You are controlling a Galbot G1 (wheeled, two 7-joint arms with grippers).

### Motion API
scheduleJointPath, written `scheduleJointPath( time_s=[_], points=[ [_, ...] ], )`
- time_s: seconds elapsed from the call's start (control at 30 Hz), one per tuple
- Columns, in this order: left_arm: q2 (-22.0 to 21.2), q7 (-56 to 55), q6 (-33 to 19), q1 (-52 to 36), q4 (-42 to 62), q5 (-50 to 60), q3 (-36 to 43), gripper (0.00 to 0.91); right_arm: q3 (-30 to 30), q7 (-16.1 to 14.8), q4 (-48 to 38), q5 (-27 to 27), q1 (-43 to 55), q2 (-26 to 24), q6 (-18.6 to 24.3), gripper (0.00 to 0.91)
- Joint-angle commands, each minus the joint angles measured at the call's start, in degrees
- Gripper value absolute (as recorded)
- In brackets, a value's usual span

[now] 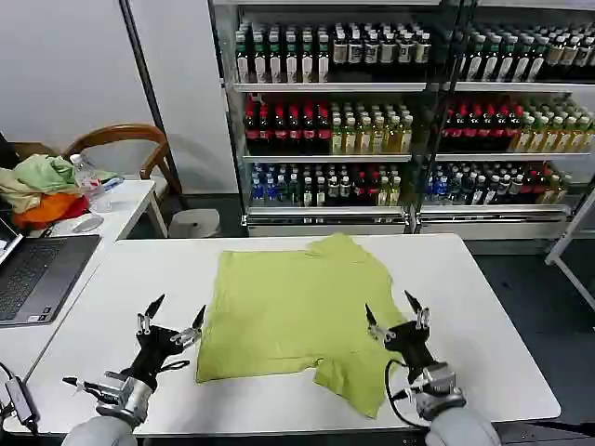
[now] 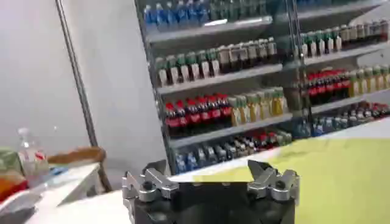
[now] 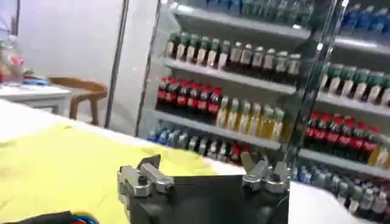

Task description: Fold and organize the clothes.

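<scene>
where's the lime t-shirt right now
In the head view, the lime T-shirt lies spread mid-table between the open left gripper and open right gripper.

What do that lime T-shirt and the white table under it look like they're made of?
The lime T-shirt looks like soft knit fabric, probably cotton: matte, limp, lying flat with gentle wrinkles and one sleeve folded over. The table seems a hard laminate or painted board, though I can't be sure: smooth, white, faintly glossy. The open left pincer and right pincer hover at the shirt's sides.

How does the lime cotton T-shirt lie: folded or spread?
Mostly spread: the lime cotton T-shirt lies flat on the white table, one sleeve crumpled.
</scene>
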Motion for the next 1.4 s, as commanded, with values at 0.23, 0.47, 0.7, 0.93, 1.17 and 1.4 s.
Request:
scheduleJointPath(
  time_s=[0.23, 0.47, 0.7, 0.93, 1.17, 1.4],
  points=[
    [0.2, -6.6, 15.5, 4.6, -5.7, -5.0, 4.9, 0.907, -1.3, 1.8, 3.4, 1.9, -11.5, -2.9, -0.6, 0.907],
    [-0.3, -8.5, 15.8, 4.6, -4.9, -5.6, 6.4, 0.907, -3.0, 4.1, 2.7, 3.0, -13.3, -2.1, -0.5, 0.907],
    [0.3, -11.4, 17.3, 3.6, -3.2, -10.9, 6.1, 0.907, -3.7, 7.6, 2.8, 2.3, -14.5, -0.8, -1.1, 0.907],
    [0.4, -12.8, 17.7, 3.9, -2.7, -9.8, 6.4, 0.907, -3.8, 8.1, 1.8, 2.6, -13.9, -0.4, -1.0, 0.907],
    [0.4, -13.5, 17.7, 3.1, -1.5, -10.5, 5.8, 0.907, -5.7, 7.6, -0.1, 2.8, -11.2, 0.4, 0.0, 0.907],
    [0.1, -13.4, 17.7, 3.5, -1.3, -10.9, 5.8, 0.725, -7.6, 8.2, -0.5, 2.9, -10.1, 1.0, 0.2, 0.907]
  ],
)
